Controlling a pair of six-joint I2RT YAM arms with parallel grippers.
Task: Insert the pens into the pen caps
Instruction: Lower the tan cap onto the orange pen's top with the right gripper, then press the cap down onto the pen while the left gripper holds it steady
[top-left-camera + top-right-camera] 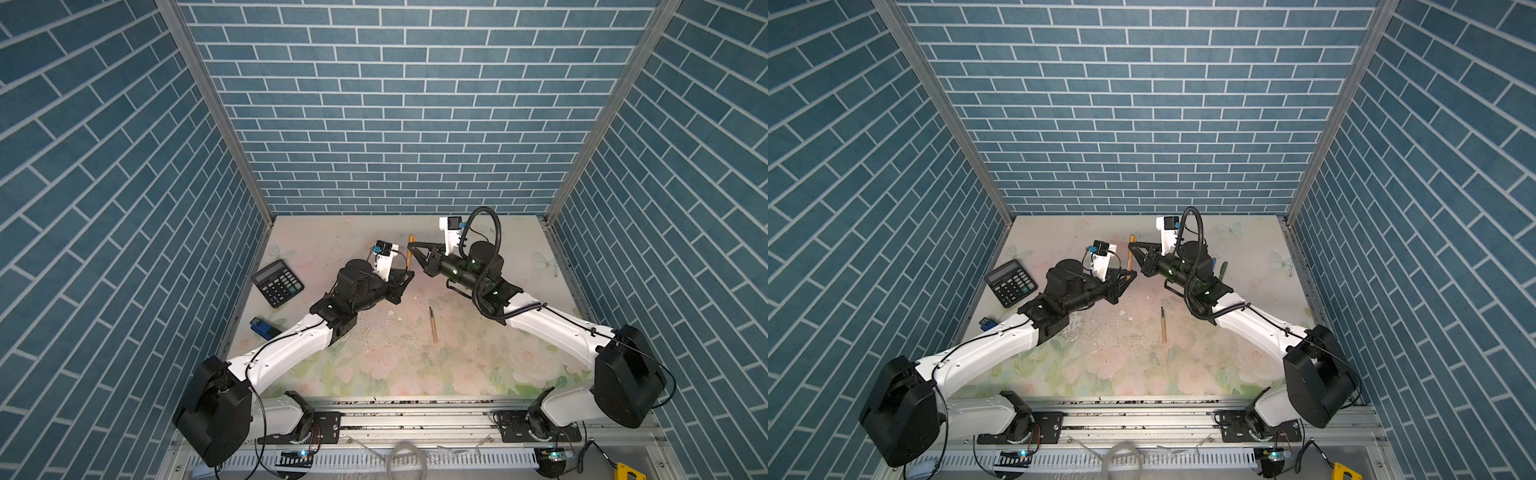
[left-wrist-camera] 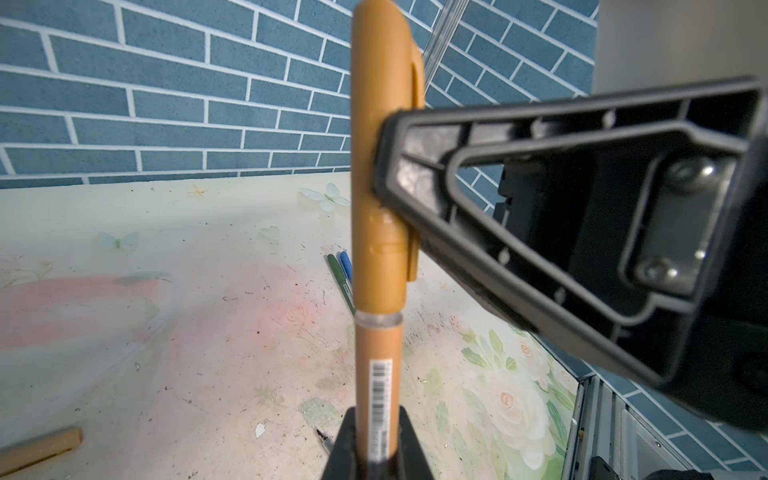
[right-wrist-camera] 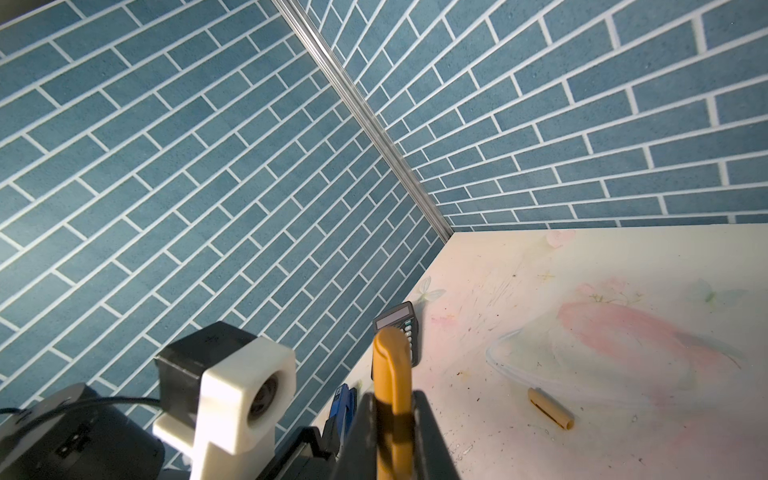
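Note:
A tan-gold pen stands upright above the table, and my left gripper is shut on its lower body. An orange-brown pen cap sits over the pen's upper end, down to a clear ring. My right gripper is shut on that pen cap from the side. In both top views the two grippers meet at mid-table. Another tan pen with a dark tip lies loose nearer the front. A tan cap lies on the table. A green pen and a blue pen lie behind the right arm.
A black calculator lies at the left by the side wall, with a small blue-and-black object in front of it. Blue brick walls close the table on three sides. The floral table top carries small scraps and specks.

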